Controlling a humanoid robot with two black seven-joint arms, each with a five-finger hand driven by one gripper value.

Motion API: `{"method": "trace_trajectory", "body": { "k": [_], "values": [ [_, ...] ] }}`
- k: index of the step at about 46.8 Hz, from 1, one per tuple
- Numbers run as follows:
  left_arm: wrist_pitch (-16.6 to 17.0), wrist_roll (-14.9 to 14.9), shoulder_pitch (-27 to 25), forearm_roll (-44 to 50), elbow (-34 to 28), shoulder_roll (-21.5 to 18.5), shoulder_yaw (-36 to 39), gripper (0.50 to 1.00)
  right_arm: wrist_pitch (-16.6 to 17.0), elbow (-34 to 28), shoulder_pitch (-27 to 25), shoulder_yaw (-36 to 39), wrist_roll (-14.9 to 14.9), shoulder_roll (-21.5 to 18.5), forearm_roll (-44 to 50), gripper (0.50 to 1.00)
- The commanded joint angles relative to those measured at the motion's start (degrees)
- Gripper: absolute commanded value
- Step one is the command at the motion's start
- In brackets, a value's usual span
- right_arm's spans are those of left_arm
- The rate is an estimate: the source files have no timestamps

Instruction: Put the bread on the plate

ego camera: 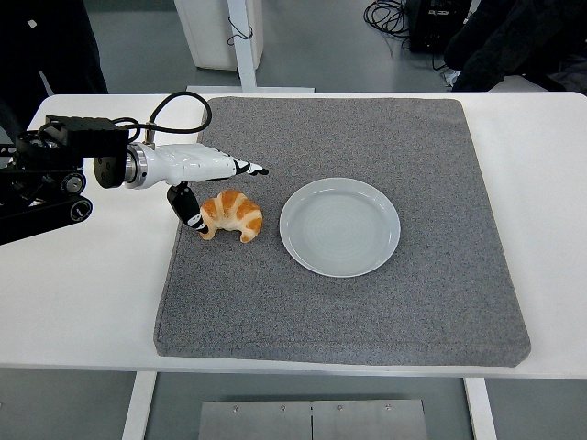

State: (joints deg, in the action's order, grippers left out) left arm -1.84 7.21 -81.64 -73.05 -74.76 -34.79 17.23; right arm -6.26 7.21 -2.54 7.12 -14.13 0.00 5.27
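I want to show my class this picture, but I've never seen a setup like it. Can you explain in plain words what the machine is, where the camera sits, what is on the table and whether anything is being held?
The picture comes from a camera high on the robot itself, looking forward and down over a white table. The black arm entering from the left edge is the robot's left arm; it ends in a white left hand with five fingers. The right arm is out of view.

On the table lies a grey mat. On the mat are a croissant and, to its right, an empty pale plate.

Nothing is held yet. The hand is right at the croissant's left end, with the thumb low beside it and the other fingers stretched out above it, but they have not closed on it. The job is to put the bread on the plate.
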Motion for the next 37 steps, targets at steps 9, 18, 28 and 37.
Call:
{"method": "trace_trajectory", "body": {
  "k": [9,18,28,37],
  "values": [
    [4.8,0.1,3.5,-3.0,1.5,1.0,-0.1,0.955,0.0,0.1,0.0,-0.1,0.0,0.0,0.0,1.0],
    [7.9,0.3,4.7,-3.1,3.9,2.0,-0.2,0.954,0.0,0.0,0.0,0.0,0.0,0.0,0.0,1.0],
    [8.1,0.1,4.9,-1.7,3.7,3.4,-0.7,0.954,-0.1,0.0,0.0,0.0,0.0,0.0,0.0,1.0],
    [8.0,0.1,4.8,0.0,3.7,3.4,-0.6,0.954,0.0,-0.1,0.0,-0.1,0.0,0.0,0.0,1.0]
  ]
}}
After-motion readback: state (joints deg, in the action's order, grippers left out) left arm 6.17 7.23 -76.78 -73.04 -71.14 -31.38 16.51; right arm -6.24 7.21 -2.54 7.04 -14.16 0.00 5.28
